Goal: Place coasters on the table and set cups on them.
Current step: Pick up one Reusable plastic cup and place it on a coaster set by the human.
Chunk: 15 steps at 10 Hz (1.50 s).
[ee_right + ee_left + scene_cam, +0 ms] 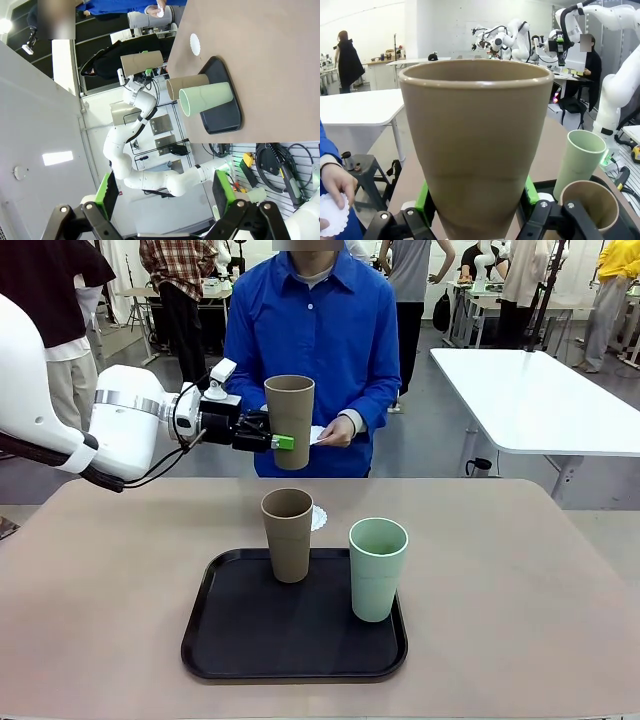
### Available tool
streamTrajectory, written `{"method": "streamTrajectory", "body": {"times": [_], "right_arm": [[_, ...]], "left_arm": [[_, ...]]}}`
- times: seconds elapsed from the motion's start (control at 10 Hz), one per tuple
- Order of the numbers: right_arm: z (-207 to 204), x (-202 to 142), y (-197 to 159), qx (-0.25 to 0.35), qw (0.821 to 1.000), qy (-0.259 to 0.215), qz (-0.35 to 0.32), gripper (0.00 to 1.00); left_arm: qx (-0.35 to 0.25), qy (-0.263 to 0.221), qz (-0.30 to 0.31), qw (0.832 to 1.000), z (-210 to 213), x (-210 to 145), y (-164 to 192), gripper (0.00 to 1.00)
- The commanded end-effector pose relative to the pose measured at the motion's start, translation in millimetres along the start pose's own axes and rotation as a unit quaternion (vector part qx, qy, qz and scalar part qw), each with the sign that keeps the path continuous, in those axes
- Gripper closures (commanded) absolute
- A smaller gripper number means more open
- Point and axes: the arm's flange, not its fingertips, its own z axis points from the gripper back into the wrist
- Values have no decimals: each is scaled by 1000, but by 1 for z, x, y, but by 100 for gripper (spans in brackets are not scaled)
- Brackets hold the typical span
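My left gripper [277,441] is shut on a tan-brown cup [289,420] and holds it upright in the air above the far edge of the beige table [520,570], in front of the person. In the left wrist view that cup [475,145] stands between the green pads [423,197]. A second tan cup [288,533] and a mint green cup [378,568] stand on the black tray [295,655]. One white coaster [319,517] lies on the table just behind the tray. The person's hand holds another coaster [322,435]. My right gripper [165,195] is open and empty, well away from the table.
The person in a blue shirt [315,350] stands at the far side of the table. A white-topped table [540,400] stands behind at the right. Bare tabletop lies left and right of the tray.
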Motion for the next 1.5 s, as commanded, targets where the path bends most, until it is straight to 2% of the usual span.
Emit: {"method": "streamTrajectory", "body": {"times": [0.0, 0.4, 0.9, 1.4], "right_arm": [[0, 0, 0, 4, 1000, 2, 2, 0], [0, 0, 0, 4, 1000, 2, 2, 0], [0, 0, 0, 4, 1000, 2, 2, 0], [0, 0, 0, 4, 1000, 2, 2, 0]], "left_arm": [[-27, -18, -30, 999, -12, -18, 14, 17], [-63, -25, -33, 997, -31, -52, 22, 17], [-90, -23, -59, 994, -35, -82, 35, 17], [-80, -16, -39, 996, -35, -90, 30, 17]]}}
